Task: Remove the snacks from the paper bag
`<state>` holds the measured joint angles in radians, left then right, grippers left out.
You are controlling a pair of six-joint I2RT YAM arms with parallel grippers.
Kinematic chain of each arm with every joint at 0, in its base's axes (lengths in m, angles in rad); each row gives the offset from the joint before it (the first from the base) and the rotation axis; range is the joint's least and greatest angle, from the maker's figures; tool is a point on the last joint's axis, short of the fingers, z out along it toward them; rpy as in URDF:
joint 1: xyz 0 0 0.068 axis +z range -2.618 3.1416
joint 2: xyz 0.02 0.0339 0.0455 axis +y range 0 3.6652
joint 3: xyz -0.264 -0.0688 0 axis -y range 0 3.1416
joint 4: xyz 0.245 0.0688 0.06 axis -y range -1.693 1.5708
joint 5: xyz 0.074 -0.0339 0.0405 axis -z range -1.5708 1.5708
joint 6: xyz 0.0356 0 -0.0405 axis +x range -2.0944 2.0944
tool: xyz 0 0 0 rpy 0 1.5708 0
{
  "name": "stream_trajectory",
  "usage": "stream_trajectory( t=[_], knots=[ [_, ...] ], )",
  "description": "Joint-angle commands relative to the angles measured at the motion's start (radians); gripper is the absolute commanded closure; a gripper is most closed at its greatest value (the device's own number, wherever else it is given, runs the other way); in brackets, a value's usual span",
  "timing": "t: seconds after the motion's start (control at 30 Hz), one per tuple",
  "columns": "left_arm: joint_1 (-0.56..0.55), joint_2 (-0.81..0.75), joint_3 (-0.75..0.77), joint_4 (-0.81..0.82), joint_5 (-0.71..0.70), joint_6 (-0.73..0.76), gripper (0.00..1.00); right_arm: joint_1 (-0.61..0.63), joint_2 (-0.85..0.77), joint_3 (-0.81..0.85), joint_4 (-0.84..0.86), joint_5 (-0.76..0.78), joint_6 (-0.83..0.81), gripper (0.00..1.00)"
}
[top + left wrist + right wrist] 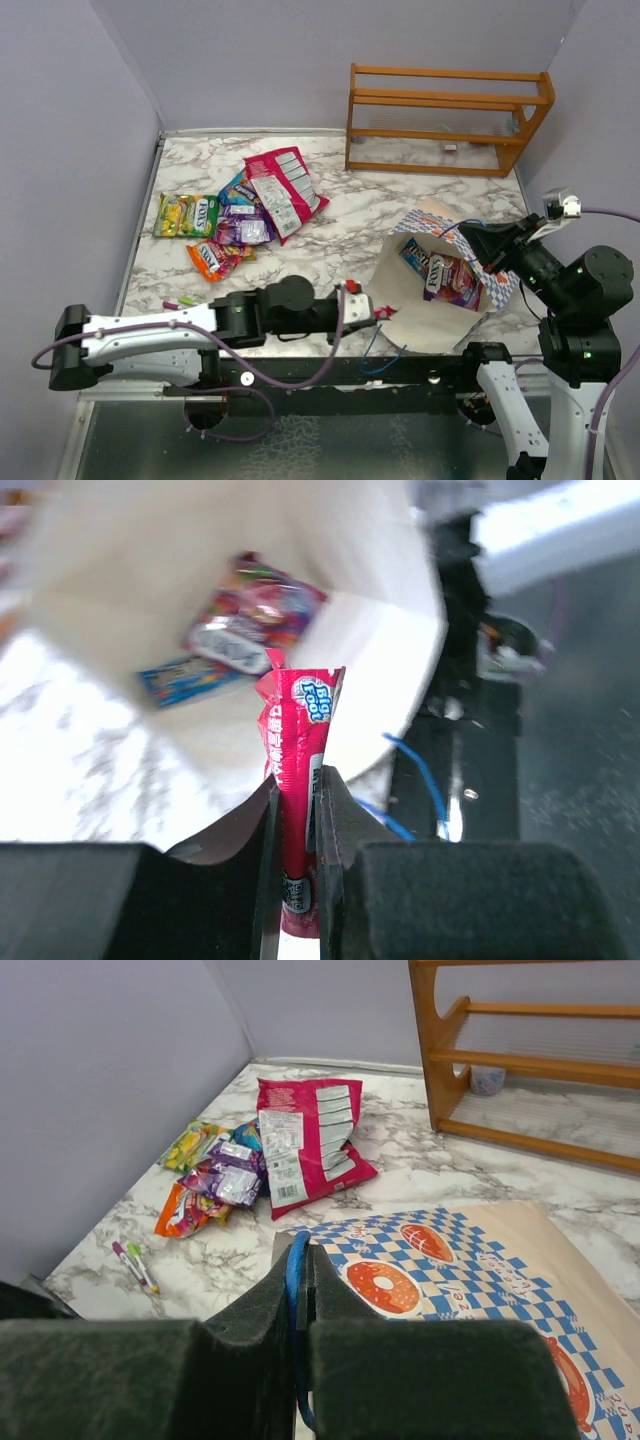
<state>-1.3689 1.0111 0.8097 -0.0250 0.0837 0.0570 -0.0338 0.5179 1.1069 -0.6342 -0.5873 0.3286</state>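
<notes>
The left gripper [298, 792] is closed on a slim red packet [297, 730], which stands up between the jaws just at the mouth of the paper bag [412, 318]. The right gripper [297, 1252] is pinched on the blue cord handle [293, 1300] and holds the mouth open toward the left. The bag lies on the right side of the bench [350, 225]. Inside it I can see at least a purple packet [450, 280] and a blue packet [415, 255]. At the far left a pile of snacks [240, 220] is already out, among them the large red-pink packet [285, 188]. I judge the task is more than half done: the red packet must go to the pile, then the others.
</notes>
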Motion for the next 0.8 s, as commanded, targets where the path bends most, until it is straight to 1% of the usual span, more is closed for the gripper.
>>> stream_trajectory(
  t=[0.0,0.07,0.1,0.13,0.2,0.27,0.37,0.4,0.47,0.6,0.7,0.77],
  knots=[
    [0.007,-0.203,-0.003,-0.209,-0.510,-0.049,1.00,0.003,-0.017,-0.030,0.023,0.035,0.006,0.98],
    [0.008,-0.260,-0.003,-0.256,-0.819,-0.053,1.00,0.003,-0.017,-0.036,0.026,0.035,0.007,0.98],
    [0.009,-0.279,-0.004,-0.267,-0.912,-0.042,1.00,0.003,-0.018,-0.038,0.029,0.034,0.007,0.98],
    [0.010,-0.297,-0.009,-0.268,-0.980,-0.024,1.00,0.003,-0.019,-0.040,0.033,0.032,0.008,0.98],
    [0.015,-0.317,-0.024,-0.254,-1.038,0.019,1.00,0.003,-0.021,-0.044,0.036,0.029,0.009,0.98],
    [0.026,-0.324,-0.043,-0.230,-1.046,0.026,1.00,0.003,-0.019,-0.042,0.036,0.027,0.010,0.98],
    [0.055,-0.324,-0.090,-0.178,-0.997,0.006,1.00,0.003,-0.020,-0.037,0.032,0.027,0.008,0.98],
    [0.071,-0.322,-0.110,-0.162,-0.982,-0.003,1.00,0.003,-0.020,-0.034,0.028,0.028,0.006,0.98],
    [0.140,-0.305,-0.151,-0.129,-0.944,-0.027,1.00,0.003,-0.020,-0.028,0.021,0.030,0.003,0.98],
    [0.332,-0.237,-0.190,-0.106,-0.843,-0.060,1.00,0.003,-0.018,-0.011,0.006,0.030,-0.002,0.98],
    [0.501,-0.161,-0.161,-0.100,-0.795,-0.084,1.00,0.003,-0.018,0.005,-0.006,0.033,-0.007,0.98],
    [0.631,-0.108,-0.119,-0.094,-0.717,-0.123,1.00,0.003,-0.017,0.012,-0.009,0.034,-0.007,0.98]
  ],
)
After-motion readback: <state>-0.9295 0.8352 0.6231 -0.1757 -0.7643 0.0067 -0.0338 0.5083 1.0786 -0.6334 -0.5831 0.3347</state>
